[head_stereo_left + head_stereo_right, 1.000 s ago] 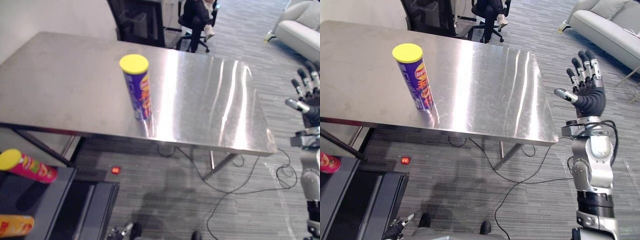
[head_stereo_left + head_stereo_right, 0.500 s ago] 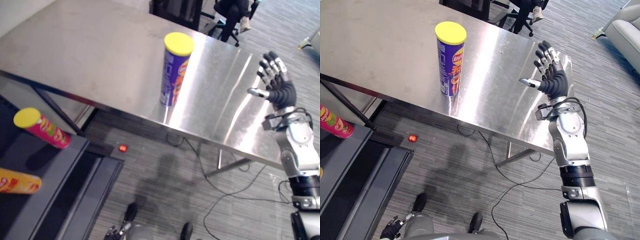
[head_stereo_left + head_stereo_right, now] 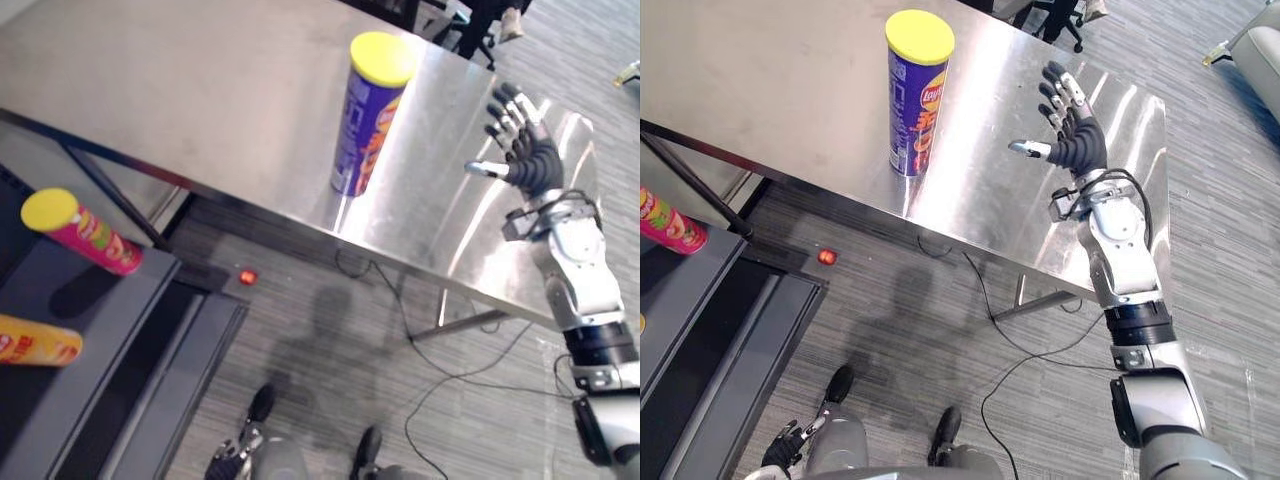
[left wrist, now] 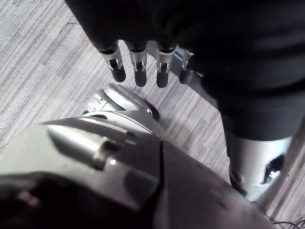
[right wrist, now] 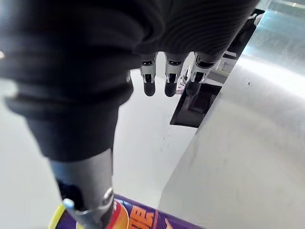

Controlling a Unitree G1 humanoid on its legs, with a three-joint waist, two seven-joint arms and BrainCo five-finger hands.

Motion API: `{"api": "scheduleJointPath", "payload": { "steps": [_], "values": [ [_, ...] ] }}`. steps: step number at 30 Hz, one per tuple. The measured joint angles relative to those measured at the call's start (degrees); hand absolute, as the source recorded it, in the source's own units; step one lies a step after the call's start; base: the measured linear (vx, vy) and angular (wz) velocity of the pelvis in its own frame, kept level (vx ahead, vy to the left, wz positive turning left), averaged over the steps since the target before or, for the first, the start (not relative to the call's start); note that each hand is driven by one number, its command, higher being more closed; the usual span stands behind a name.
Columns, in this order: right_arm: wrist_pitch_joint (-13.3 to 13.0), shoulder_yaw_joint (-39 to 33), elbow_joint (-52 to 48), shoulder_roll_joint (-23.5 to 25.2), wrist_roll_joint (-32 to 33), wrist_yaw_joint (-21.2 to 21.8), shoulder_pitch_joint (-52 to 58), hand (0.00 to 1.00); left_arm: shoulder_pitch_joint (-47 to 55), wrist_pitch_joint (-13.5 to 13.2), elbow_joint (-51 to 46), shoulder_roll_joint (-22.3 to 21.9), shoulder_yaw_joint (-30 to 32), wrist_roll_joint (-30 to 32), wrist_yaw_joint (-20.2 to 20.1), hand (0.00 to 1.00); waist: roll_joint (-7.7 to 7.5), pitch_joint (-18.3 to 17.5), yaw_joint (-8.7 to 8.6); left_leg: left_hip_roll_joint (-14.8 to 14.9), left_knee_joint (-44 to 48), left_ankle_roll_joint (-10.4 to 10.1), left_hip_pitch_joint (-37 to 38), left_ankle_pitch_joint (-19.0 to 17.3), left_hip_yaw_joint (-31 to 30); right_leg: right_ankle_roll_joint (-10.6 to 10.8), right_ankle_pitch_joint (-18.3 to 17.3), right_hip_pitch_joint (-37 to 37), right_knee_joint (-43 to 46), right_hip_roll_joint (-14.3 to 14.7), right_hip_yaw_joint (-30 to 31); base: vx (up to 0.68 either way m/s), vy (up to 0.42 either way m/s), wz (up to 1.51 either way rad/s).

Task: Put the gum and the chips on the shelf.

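Reach step in hand. My right hand [image 3: 1074,145] hovers spread open above the worktop [image 3: 770,90], beside the upright chips can [image 3: 916,100] but apart from it. Left hand [image 4: 139,71] hangs low, fingers relaxed. Next, I judge: close round the can, then carry it to the shelf [image 3: 130,340].

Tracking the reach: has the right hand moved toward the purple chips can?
Yes. The right hand was out past the right edge of the table; now it is above the tabletop, nearer the purple chips can.
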Motion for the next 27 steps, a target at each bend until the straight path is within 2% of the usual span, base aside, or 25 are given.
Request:
{"api": "scheduleJointPath", "payload": {
  "steps": [3,4,14,22,27],
  "values": [
    [0.2,2.0,2.2,0.0,-0.1,0.0,-2.9,0.0,-0.2,0.0,-0.3,0.0,0.0,-0.2,0.0,0.0,-0.25,0.5,0.4,0.0,0.0,0.0,-0.3,0.2,-0.2,0.0,0.2,-0.1,-0.4,0.1,0.0,0.01,0.001,0.02],
    [0.8,2.0,2.5,-0.1,-0.1,-0.1,-4.6,0.0,-1.0,0.0,-0.4,0.0,-0.2,-0.4,0.1,0.0,-0.14,1.3,1.17,0.0,0.0,0.0,-0.4,0.3,-0.2,0.0,0.4,-0.1,-0.5,0.1,0.0,0.0,0.0,0.0],
    [1.0,6.9,4.7,-0.1,0.0,-0.1,-12.3,0.0,-2.2,0.0,-0.5,-0.1,-0.5,-1.0,0.5,0.0,-0.31,2.7,2.58,0.1,0.0,-0.1,-1.8,1.0,-1.2,0.0,1.4,-1.0,-0.7,0.3,0.0,0.0,0.002,0.02],
    [1.0,8.7,6.8,-0.1,0.1,-0.2,-18.2,0.0,-2.4,0.0,-0.9,-0.1,-0.4,-1.1,1.7,0.0,-0.95,3.8,2.85,0.2,-1.7,-0.2,-2.4,2.5,-1.6,0.2,1.5,-1.9,-0.9,0.3,-0.1,0.0,0.001,0.02],
    [1.1,10.8,9.0,-0.1,0.2,-0.3,-19.9,0.0,-2.5,0.0,-0.9,-0.2,-0.4,-3.3,2.1,0.0,-1.29,4.7,3.04,0.4,-2.0,-0.4,-2.5,2.9,-1.7,0.2,1.8,-1.9,-1.5,0.6,0.0,0.0,0.0,0.0]
  ]
}}
